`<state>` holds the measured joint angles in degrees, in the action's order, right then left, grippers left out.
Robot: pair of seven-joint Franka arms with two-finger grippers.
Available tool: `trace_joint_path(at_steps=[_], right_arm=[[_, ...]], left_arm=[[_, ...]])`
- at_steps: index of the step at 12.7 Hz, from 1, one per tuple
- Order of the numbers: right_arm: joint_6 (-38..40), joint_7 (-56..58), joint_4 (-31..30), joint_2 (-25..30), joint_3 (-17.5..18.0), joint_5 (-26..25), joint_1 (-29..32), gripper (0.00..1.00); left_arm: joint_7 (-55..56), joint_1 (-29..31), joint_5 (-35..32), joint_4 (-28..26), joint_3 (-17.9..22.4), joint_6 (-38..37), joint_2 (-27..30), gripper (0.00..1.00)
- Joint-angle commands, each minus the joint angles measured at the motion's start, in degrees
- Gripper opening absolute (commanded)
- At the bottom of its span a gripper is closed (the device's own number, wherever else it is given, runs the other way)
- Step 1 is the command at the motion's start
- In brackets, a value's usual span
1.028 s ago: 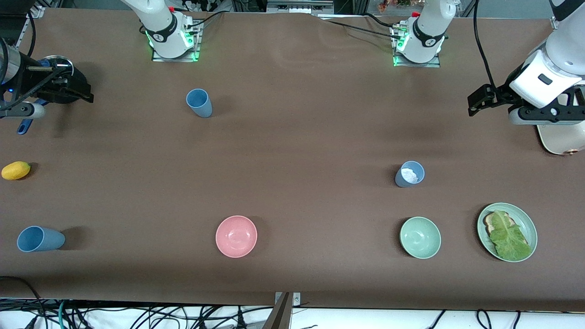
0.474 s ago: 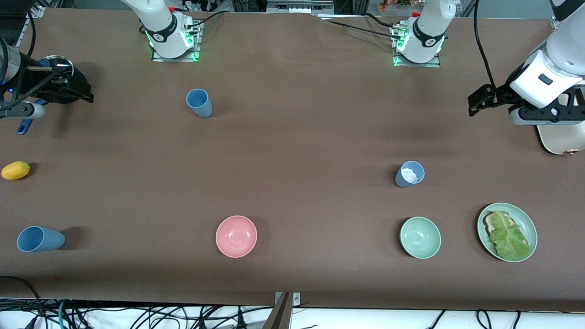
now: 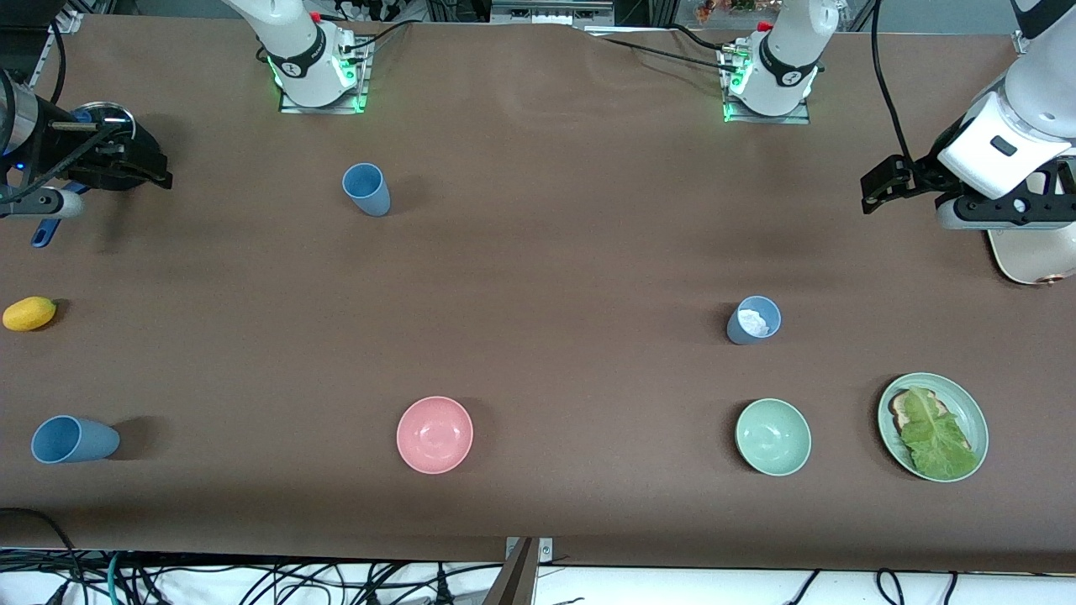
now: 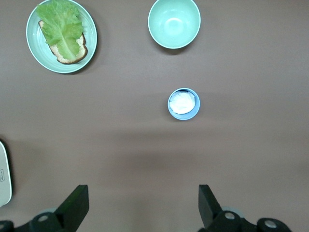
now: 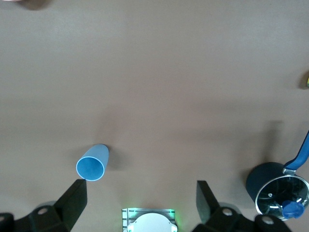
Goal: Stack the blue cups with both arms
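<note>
– Blue cups first, reading from the right arm's end of the worktop: where is each?

– One light blue cup [image 3: 74,439] stands upright near the front camera, toward the right arm's end. A second light blue cup [image 3: 366,189] stands upright, farther from the camera, near the right arm's base. The grey-blue cup [image 3: 753,320], with white bits inside, stands upright toward the left arm's end, just farther from the camera than the pale green bowl [image 3: 772,437]. None is stacked yet.

– And the jaws?

– The right gripper [image 3: 155,172] hovers over the right arm's end, beside a dark pan [image 5: 277,188]; its jaws are spread wide and hold nothing. The left gripper [image 3: 878,185] hovers over the left arm's end, jaws equally wide and empty.

– Which relation governs the next move?

– Probably proximity. The farther light blue cup lies toward the middle from the right gripper. The grey-blue cup lies ahead of the left gripper, nearer the camera, its long axis vertical, so a sideways grasp seems fitting.
</note>
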<state>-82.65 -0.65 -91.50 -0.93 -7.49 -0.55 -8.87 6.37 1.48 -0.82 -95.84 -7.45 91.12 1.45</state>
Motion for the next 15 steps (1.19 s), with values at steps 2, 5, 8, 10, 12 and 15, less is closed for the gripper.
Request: trace_joint_path(at_steps=[2,5,8,10,12,15], right_arm=[[1.18,1.0,1.41,-0.47,0.46,-0.59,0.34,1.0],[1.18,1.0,1.41,-0.47,0.46,-0.59,0.34,1.0],[1.18,1.0,1.41,-0.47,0.46,-0.59,0.34,1.0],[1.18,1.0,1.41,-0.47,0.46,-0.59,0.34,1.0],[1.18,1.0,1.41,-0.47,0.46,-0.59,0.34,1.0],[1.18,1.0,1.41,-0.47,0.46,-0.51,0.34,1.0]], left_arm=[[0.13,0.45,0.29,0.91,-0.46,-0.16,-0.74,1.0],[0.14,0.45,0.38,1.36,-0.46,-0.24,-2.58,1.0],[-0.03,0.27,0.38,1.45,-0.46,-0.33,-5.92,1.0],[-0.48,0.1,0.38,3.1,-0.46,0.11,-9.78,1.0],[-4.77,-0.07,0.38,4.17,-0.46,0.63,-13.82,1.0],[-4.88,-0.43,0.29,3.21,-0.46,5.98,-18.57,1.0]])
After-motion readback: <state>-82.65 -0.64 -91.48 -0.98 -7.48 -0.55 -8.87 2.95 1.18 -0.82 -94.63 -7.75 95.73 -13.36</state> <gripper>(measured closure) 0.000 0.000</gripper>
